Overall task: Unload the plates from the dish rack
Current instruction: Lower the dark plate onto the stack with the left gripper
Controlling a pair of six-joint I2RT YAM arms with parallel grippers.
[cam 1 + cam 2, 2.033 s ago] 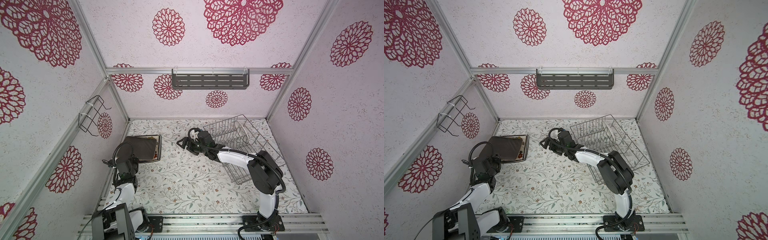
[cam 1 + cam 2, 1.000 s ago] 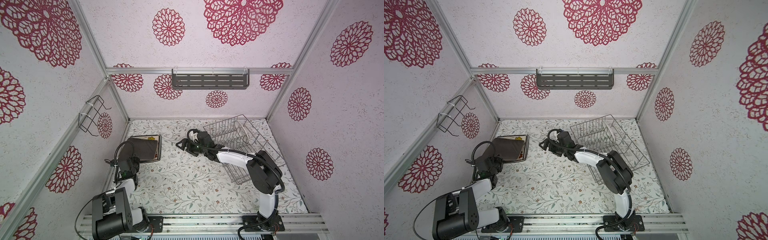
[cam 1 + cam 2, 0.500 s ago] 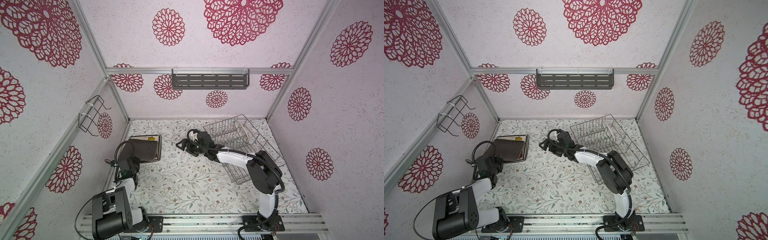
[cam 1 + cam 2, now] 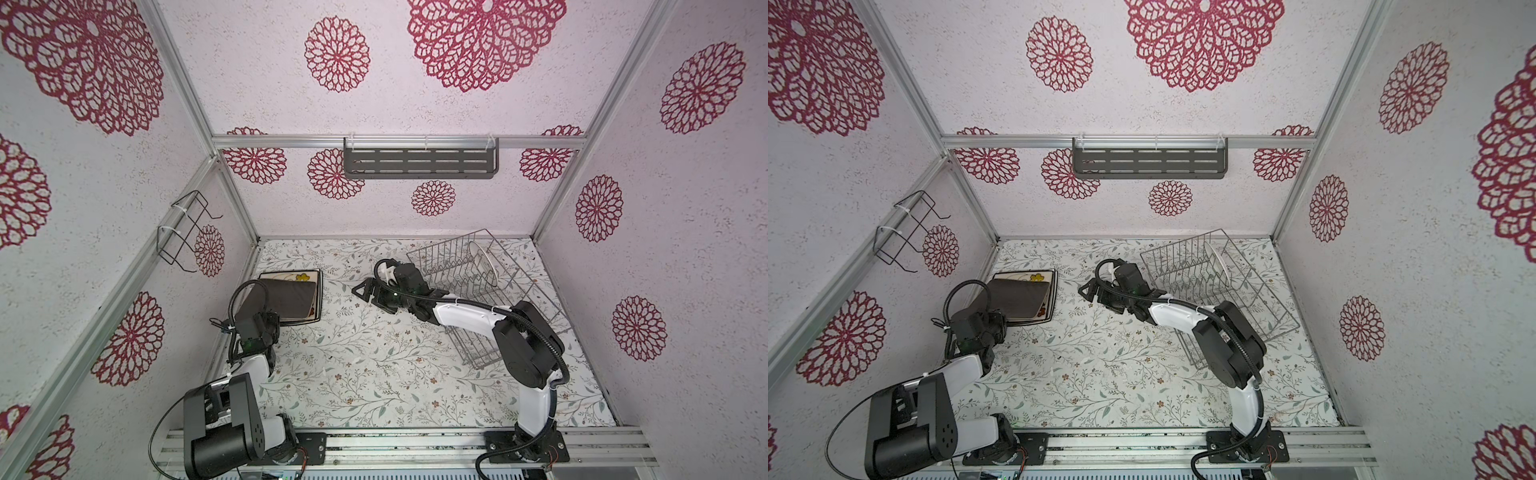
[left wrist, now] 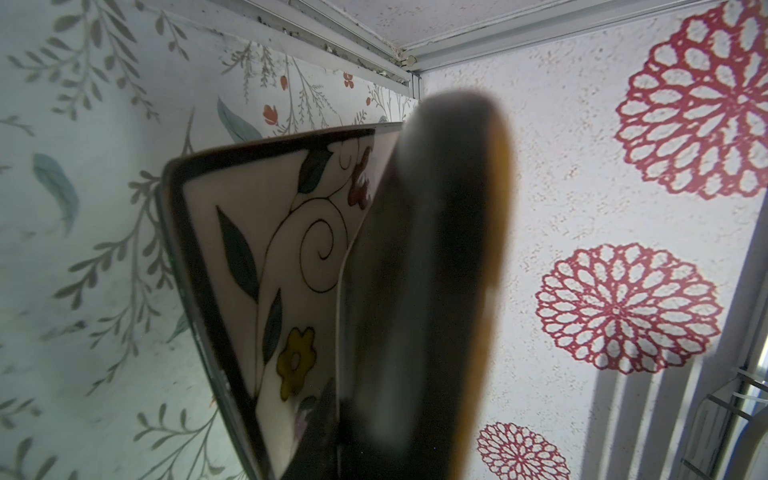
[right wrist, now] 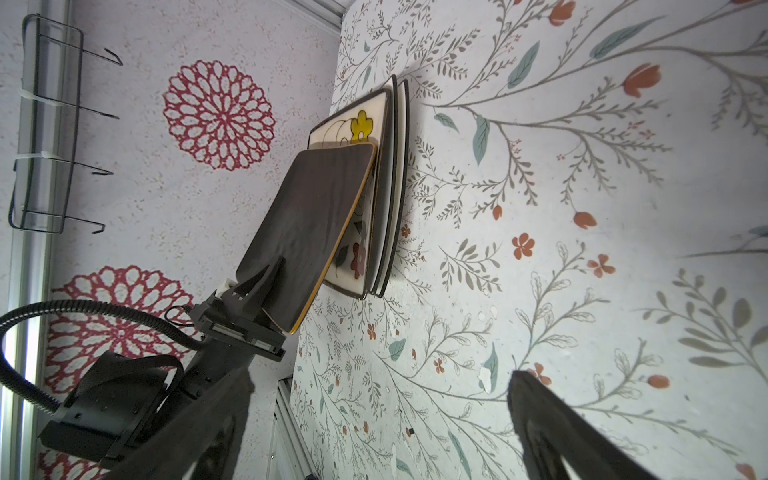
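My left gripper (image 6: 266, 286) is shut on the near edge of a black square plate (image 4: 286, 297). The black plate (image 6: 307, 224) is tilted, and its far edge looks to rest on the cream floral plate (image 6: 353, 124). That floral plate (image 5: 270, 249) tops a stack of plates (image 6: 395, 187) by the left wall. The silver dish rack (image 4: 478, 286) stands at the back right with a round white plate (image 4: 484, 264) upright in it. Between stack and rack, my right gripper (image 4: 365, 291) hangs open and empty, fingers (image 6: 540, 415) wide apart.
A black wire holder (image 4: 183, 230) hangs on the left wall above the stack. A dark grey slotted shelf (image 4: 419, 162) is fixed to the back wall. The left wall and its floor rail (image 5: 332, 45) run close beside the stack.
The black plate has come down closer over the stack, and my left arm has come down with it. The right arm has hardly moved.
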